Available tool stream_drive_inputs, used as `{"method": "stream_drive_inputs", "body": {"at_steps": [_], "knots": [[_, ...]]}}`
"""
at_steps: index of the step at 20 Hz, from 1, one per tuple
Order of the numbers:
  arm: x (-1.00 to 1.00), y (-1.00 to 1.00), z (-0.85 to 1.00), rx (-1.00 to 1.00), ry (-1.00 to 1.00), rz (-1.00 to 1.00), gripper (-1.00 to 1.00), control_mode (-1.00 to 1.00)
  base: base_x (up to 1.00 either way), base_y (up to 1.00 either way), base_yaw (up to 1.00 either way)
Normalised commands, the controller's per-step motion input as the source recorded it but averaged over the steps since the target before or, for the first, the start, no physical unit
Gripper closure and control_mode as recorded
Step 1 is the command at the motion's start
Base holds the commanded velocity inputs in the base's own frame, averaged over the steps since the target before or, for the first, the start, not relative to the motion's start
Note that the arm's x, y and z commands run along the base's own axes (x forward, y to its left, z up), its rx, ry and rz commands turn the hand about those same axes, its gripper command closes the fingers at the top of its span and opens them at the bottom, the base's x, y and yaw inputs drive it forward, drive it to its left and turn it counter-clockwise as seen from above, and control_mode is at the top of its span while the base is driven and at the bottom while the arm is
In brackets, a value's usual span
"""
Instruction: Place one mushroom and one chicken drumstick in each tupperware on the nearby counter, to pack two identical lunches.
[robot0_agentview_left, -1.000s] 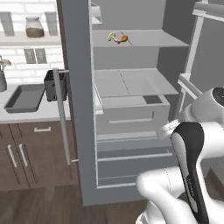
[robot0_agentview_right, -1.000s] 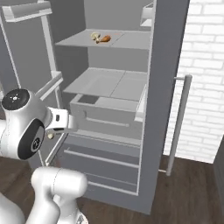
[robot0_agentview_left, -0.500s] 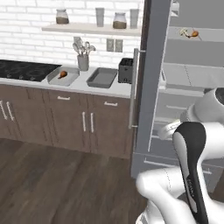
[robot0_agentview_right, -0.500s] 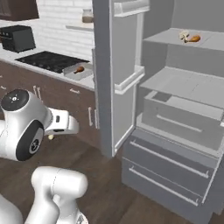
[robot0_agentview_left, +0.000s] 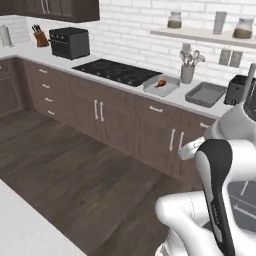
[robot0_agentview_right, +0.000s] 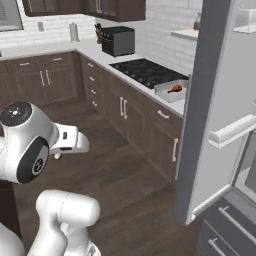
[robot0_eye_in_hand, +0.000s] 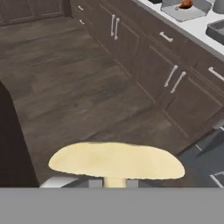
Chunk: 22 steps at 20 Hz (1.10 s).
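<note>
A beige mushroom (robot0_eye_in_hand: 116, 159) fills the low middle of the hand view, cap up, with my gripper (robot0_eye_in_hand: 114, 183) shut on its stem. In the right base view the gripper (robot0_agentview_right: 59, 154) hangs under the white hand, over the wood floor, with the mushroom (robot0_agentview_right: 58, 156) as a small tan spot. The light grey tupperware (robot0_agentview_left: 159, 88) lies on the counter (robot0_agentview_left: 175, 100) beside the cooktop, with one orange-brown chicken drumstick (robot0_agentview_left: 161, 83) in it. The darker grey tupperware (robot0_agentview_left: 205, 94) lies just right of it. The same tub (robot0_eye_in_hand: 192, 12) and drumstick (robot0_eye_in_hand: 186, 4) show far off in the hand view.
A black cooktop (robot0_agentview_left: 117, 71), a toaster oven (robot0_agentview_left: 70, 42) and a knife block (robot0_agentview_left: 40, 37) stand along the counter. A utensil cup (robot0_agentview_left: 187, 73) and a black toaster (robot0_agentview_left: 239, 89) flank the tubs. The open grey fridge door (robot0_agentview_right: 222, 100) rises on the right. Wood floor (robot0_agentview_left: 75, 170) lies between me and the cabinets.
Both base views have swung from the open fridge to the counter and cooktop: the camera moved, not the things. The gripper has stayed shut.
</note>
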Motion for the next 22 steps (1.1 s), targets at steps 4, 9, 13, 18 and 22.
{"method": "stream_drive_inputs", "body": {"at_steps": [4, 9, 13, 18, 22], "knots": [[0.0, 0.0, 0.0, 0.0, 0.0, 0.0, 1.0, 1.0, 1.0, -0.23, 0.41], [0.0, 0.0, 0.0, 0.0, 0.0, 0.0, 1.0, 1.0, 1.0, -0.65, 0.18], [0.0, 0.0, 0.0, 0.0, 0.0, 0.0, 1.0, 1.0, 1.0, -0.45, 0.01], [0.0, 0.0, 0.0, 0.0, 0.0, 0.0, 1.0, 1.0, 1.0, 0.21, -0.02], [0.0, 0.0, 0.0, 0.0, 0.0, 0.0, 1.0, 1.0, 1.0, 0.56, -0.04]]}}
